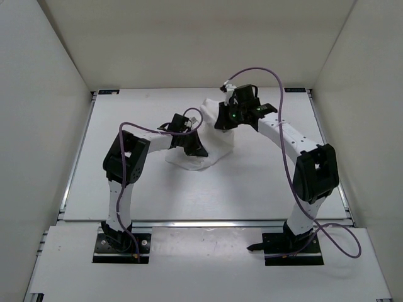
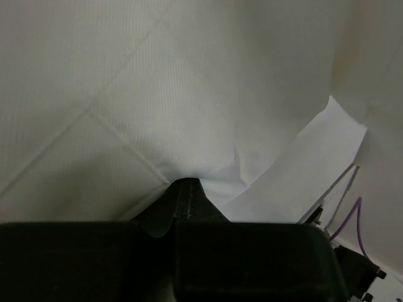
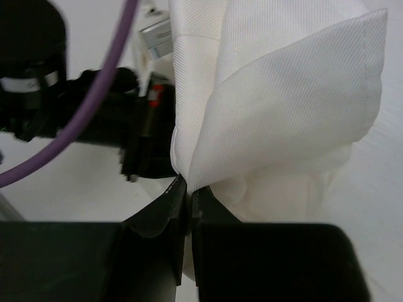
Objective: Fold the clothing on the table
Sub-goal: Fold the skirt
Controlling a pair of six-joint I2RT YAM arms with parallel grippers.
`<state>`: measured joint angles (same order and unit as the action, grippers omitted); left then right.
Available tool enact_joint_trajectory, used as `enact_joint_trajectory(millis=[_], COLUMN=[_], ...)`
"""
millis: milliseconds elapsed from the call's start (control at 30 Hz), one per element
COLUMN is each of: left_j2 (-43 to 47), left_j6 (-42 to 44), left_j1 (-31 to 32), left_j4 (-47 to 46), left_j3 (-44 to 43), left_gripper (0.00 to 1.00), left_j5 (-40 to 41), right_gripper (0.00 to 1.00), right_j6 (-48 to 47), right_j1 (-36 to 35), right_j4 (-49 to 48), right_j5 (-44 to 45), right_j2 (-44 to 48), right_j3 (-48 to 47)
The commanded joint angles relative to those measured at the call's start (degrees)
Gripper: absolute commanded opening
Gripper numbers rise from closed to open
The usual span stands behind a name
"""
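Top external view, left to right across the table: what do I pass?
First the left arm's elbow → left claw → right claw → right arm's elbow. The clothing spans both claws, so it is left unplaced.

clothing [image 3: 283, 94]: white, fine ribbed weave | table [image 1: 252, 182]: matte white | cable [image 3: 94, 94]: purple

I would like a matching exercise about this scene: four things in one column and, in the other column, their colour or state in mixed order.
Column 1:
1. clothing
2. cable
3. right gripper
4. table

Column 2:
A. purple
B. shut on a fabric edge
C. flat, with metal rails along its edges
D. white, bunched up in the middle

Pairs: 1-D, 2-A, 3-B, 4-C
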<state>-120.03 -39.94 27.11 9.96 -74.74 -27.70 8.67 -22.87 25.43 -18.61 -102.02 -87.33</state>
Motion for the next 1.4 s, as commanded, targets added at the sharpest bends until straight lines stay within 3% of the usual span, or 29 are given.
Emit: enact_joint_trajectory(millis=[0,400,733,833,900,1067,1167,1233,1367], left_j2=[-3.5,-2.8,2.2,7.5,10.8,26.3,34.2,36.0,32.7], left_j6=[-2.0,-5.8,-10.5,-11.9,-10.1,-11.8,-8.7,-5.0,-3.9], left_j1=[-0.4,-5.0,-8.4,-9.5,-10.6,-17.3,-20.6,-19.6,-17.3], left_j4=[1.1,-6.6,-17.1,-20.7,-17.5,-14.8,-10.0,-4.3,-4.1], left_j3=[2.4,9.7,16.5,18.4,18.7,28.0,31.0,31.0,31.9], left_gripper=[0.00,0.00,0.00,0.10,0.15,0.15,0.13,0.12,0.08], left_j5=[-0.2,-5.7,-11.8,-14.0,-13.3,-5.4,-0.6,2.7,4.2], right_gripper=[0.00,0.00,0.01,0.01,0.00,0.00,0.00,0.00,0.01], right_j6=[2.7,7.8,8.4,8.1,7.1,6.2,6.5,6.6,5.8], right_j1=[-2.6,-9.5,-11.1,-10.3,-9.4,-8.2,-7.9,-7.9,-10.1], right_j4=[-2.3,-8.9,-10.0,-10.1,-9.3,-10.8,-10.2,-10.4,-8.6], right_j5=[-6.1,-17.6,-20.4,-20.1,-20.1,-20.0,-20.1,-20.2,-20.0], right_j2=[-1.5,-6.9,-8.0,-8.3,-8.3,-7.5,-7.8,-8.2,-9.9], right_j3=[-0.1,4.7,8.3,8.6,6.9,5.4,4.2,2.7,-0.2])
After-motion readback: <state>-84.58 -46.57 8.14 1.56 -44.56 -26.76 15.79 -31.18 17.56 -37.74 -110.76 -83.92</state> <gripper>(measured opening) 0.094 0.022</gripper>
